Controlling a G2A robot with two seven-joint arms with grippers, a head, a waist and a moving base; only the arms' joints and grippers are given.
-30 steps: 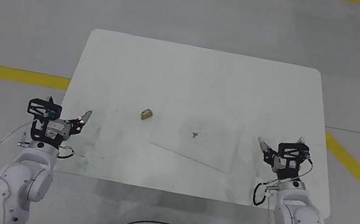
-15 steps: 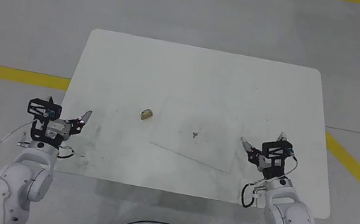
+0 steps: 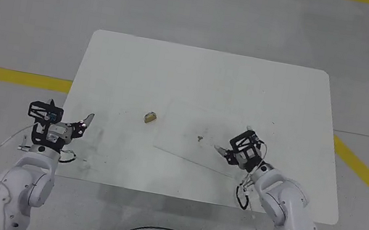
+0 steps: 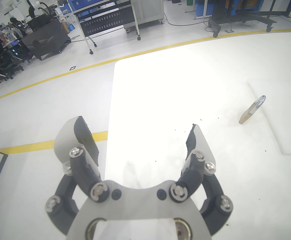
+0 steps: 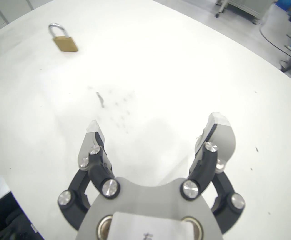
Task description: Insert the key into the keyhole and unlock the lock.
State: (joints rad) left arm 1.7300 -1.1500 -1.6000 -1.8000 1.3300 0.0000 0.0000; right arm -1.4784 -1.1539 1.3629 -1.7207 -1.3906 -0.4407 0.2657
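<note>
A small brass padlock (image 3: 149,117) lies left of the white table's middle, its shackle pointing away from my right wrist camera (image 5: 64,41). It also shows edge-on in the left wrist view (image 4: 251,111). The small key (image 3: 200,137) lies flat to the padlock's right and looks like a thin dark sliver (image 5: 100,98). My right gripper (image 3: 233,142) is open just right of the key, nothing between its fingers (image 5: 154,121). My left gripper (image 3: 69,113) is open and empty over the table's left edge (image 4: 136,125), well left of the padlock.
A thin clear sheet (image 3: 220,166) lies on the white table (image 3: 283,95), under the key and beside the padlock; its edge shows in the left wrist view (image 4: 272,136). Yellow floor tape (image 3: 7,75) runs past both table ends.
My right arm has swung from the table's right edge inward and to the left, ending close to the key. The left arm, padlock and key have not moved.
</note>
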